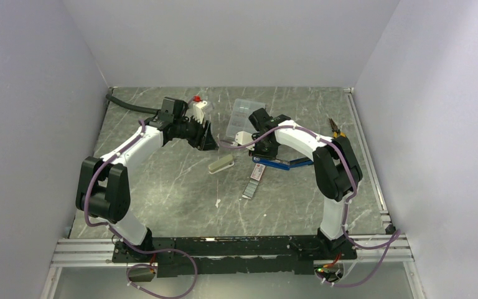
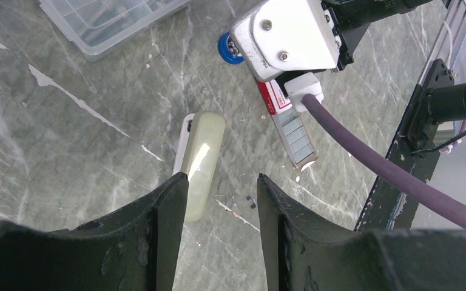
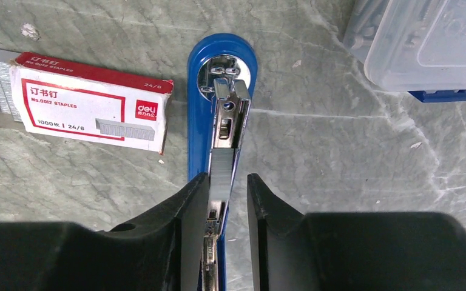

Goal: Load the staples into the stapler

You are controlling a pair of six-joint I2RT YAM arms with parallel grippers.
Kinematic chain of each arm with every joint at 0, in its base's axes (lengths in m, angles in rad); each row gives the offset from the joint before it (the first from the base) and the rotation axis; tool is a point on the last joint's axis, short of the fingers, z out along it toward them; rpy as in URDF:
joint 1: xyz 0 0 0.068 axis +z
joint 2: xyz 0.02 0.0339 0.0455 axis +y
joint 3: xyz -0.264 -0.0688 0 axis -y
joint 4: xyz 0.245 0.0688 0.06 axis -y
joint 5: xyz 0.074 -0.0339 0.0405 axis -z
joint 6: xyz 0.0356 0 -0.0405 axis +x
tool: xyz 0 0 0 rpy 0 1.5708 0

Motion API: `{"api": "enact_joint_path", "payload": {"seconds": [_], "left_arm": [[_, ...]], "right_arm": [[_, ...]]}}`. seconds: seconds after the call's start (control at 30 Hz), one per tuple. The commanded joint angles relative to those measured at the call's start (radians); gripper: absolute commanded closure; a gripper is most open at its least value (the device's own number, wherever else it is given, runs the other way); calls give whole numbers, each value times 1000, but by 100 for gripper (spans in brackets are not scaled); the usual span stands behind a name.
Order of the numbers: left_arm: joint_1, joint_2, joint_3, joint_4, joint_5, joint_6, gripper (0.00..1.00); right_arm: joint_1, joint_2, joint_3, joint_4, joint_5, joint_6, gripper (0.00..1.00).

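Closest to the arm bases, on the grey marble table [image 1: 162, 199], lies a dark tray [image 1: 248, 188] with rows of staples [image 2: 297, 136] in it. The tray sticks out of a small white box [image 3: 88, 103] with a red end.

Just past the box is the blue stapler [image 3: 195, 121]. It lies flat and open, so its shiny metal rail [image 3: 229, 109] shows. 1 grey staple strip [image 3: 221, 173] sits in the rail. The right gripper [image 3: 227, 182] is right over it, with 1 finger on each side of the rail. The fingers are a little apart. A thin gap shows between the rail and 1 finger, so the gripper is not pinching. I cannot tell if the other finger touches the rail.

To the left of the box lies a cream bar [image 2: 203, 160]. The left gripper [image 2: 221, 182] hangs above the table by the end of the bar. Its 2 fingers are apart and nothing is between them.

Farther back is a clear case [image 1: 247, 114] with small parts in it. A pair of pliers [image 1: 336, 128] lies off to the right, near the table's edge.
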Motion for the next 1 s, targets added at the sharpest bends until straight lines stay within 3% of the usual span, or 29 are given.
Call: {"api": "enact_joint_path", "payload": {"seconds": [0.0,0.33,0.47,0.97], "left_arm": [[5,-32,23,10,17,12,49],[4,-40,20,11,15,9,49],[5,-40,20,13,16,9,49],[12,-3,60,18,16,14,49]], "right_arm": [[-4,-13,6,25,-4,20,65],[-20,-38,22,24,-49,49,57],[-61,-78,21,41,-125,80,49],[-199,-162,-101,153,-398,122,40]]}}
